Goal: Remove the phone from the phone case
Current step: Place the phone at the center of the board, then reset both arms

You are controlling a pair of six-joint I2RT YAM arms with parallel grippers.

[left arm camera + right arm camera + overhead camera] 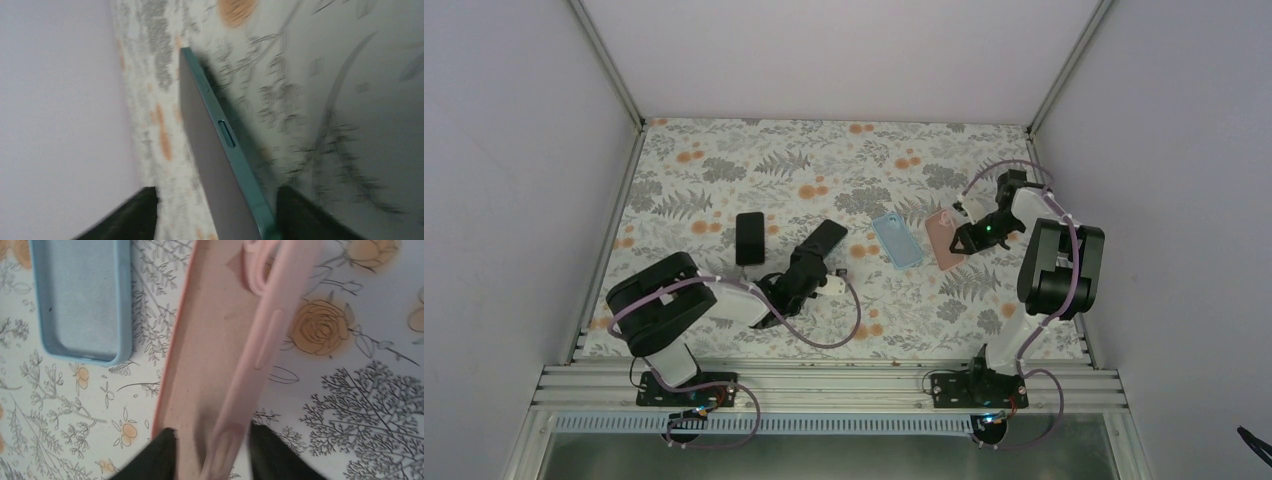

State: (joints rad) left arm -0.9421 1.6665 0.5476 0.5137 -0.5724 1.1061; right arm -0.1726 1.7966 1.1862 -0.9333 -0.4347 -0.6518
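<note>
A dark phone with a teal edge stands tilted between the fingers of my left gripper, out of any case. In the left wrist view the jaws of my left gripper stand apart. The teal edge rests against the right finger, and the tablecloth shows between the phone and the left finger. My right gripper is at the near end of an empty pink case. In the right wrist view my right gripper is open around the side wall of the pink case, which bows there.
An empty blue case lies just left of the pink one and also shows in the right wrist view. A second black phone lies flat left of my left gripper. Grey walls close the floral table on three sides.
</note>
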